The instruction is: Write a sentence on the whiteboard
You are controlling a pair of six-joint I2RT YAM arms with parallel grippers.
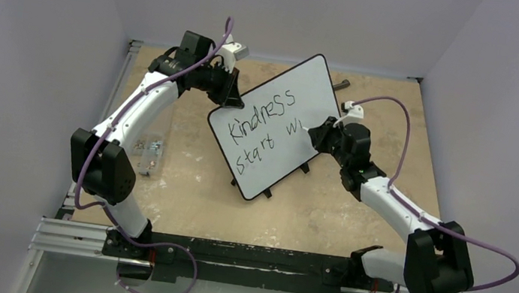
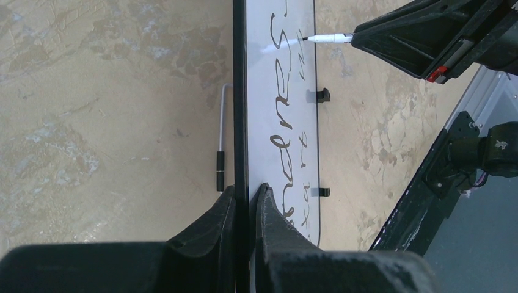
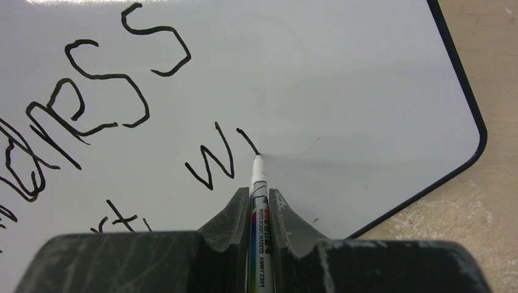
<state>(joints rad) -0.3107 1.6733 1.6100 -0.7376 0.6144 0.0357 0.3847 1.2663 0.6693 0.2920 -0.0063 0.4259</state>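
Observation:
The whiteboard stands tilted on its small black feet in the middle of the table. My left gripper is shut on its upper left edge; in the left wrist view the fingers clamp the black rim of the whiteboard. The sentence reads "Kindness" over "start wi" in black. My right gripper is shut on a white marker, whose tip touches the whiteboard at the end of a short stroke after the "w" of the sentence.
A thin white and black rod lies on the tan tabletop behind the board. Small metal parts sit at the table's left side. A dark object lies beyond the board's top right corner.

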